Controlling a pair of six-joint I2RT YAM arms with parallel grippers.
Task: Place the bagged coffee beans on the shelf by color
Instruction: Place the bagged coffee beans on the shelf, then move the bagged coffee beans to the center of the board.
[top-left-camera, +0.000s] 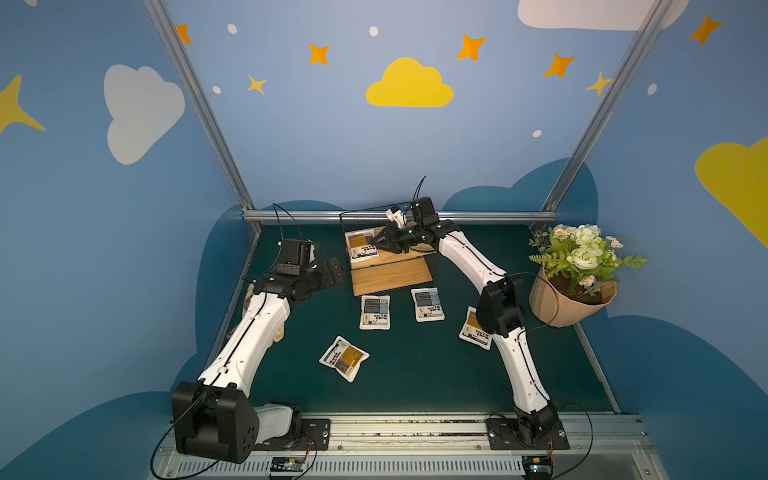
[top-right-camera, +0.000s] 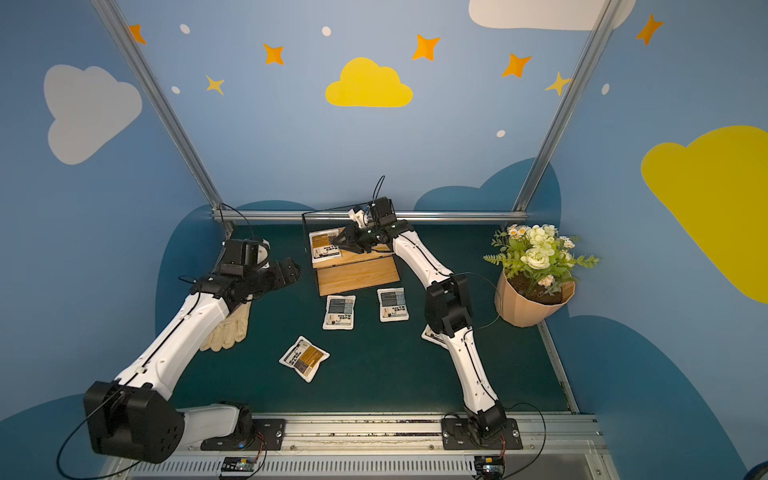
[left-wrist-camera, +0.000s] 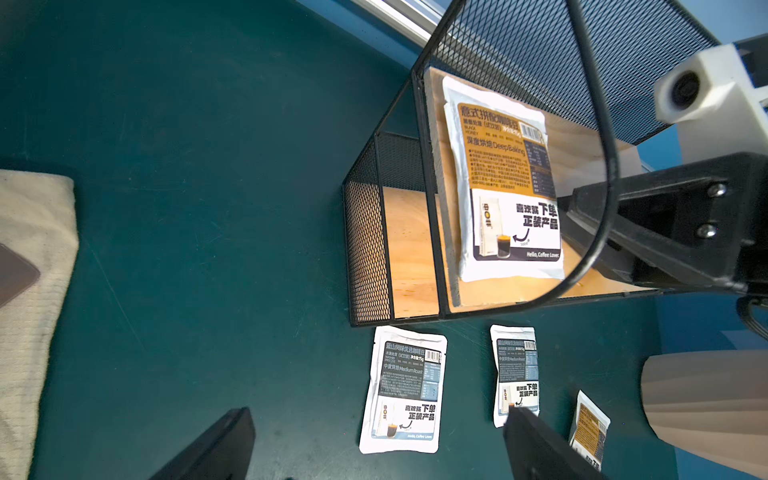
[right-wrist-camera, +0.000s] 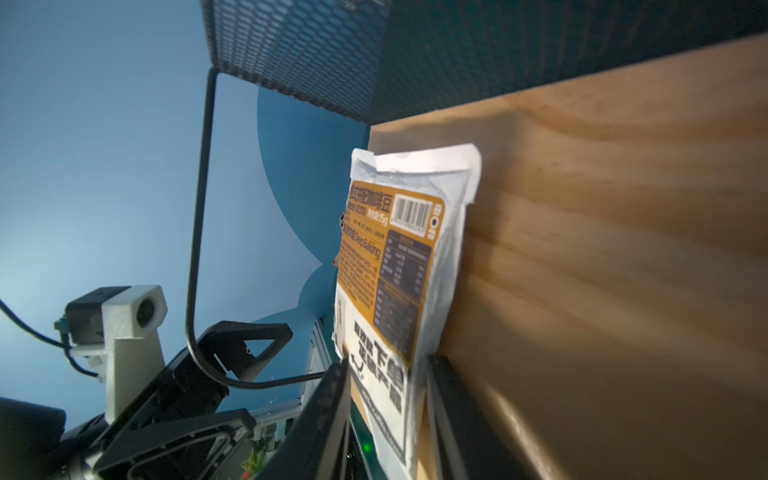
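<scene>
- One orange pouch on the shelf (top-left-camera: 361, 245) lies flat, label up, toward the left end of the upper board (right-wrist-camera: 602, 249) of the shelf (top-left-camera: 390, 277)
- right gripper (top-left-camera: 376, 242) comes at it from the right, with a jaw on either side of the pouch's nearest end; in the right wrist view both sit close against it, but I cannot tell whether they pinch it or stand just clear
- left grey-blue pouch (top-left-camera: 375, 311) and right grey-blue pouch (top-left-camera: 427, 304) lie apart on the green mat (top-left-camera: 415, 374), just in front of the shelf
- tilted orange pouch (top-left-camera: 344, 358) lies askew nearer the mat's front
- half-hidden orange pouch (top-left-camera: 473, 328) lies under the right arm's elbow
- left gripper (left-wrist-camera: 376, 411) hangs left of the shelf, jaws spread wide, nothing between them
- cream glove (top-right-camera: 226, 330) lies under the left arm; flowerpot (top-left-camera: 557, 307) stands at the mat's right edge
</scene>
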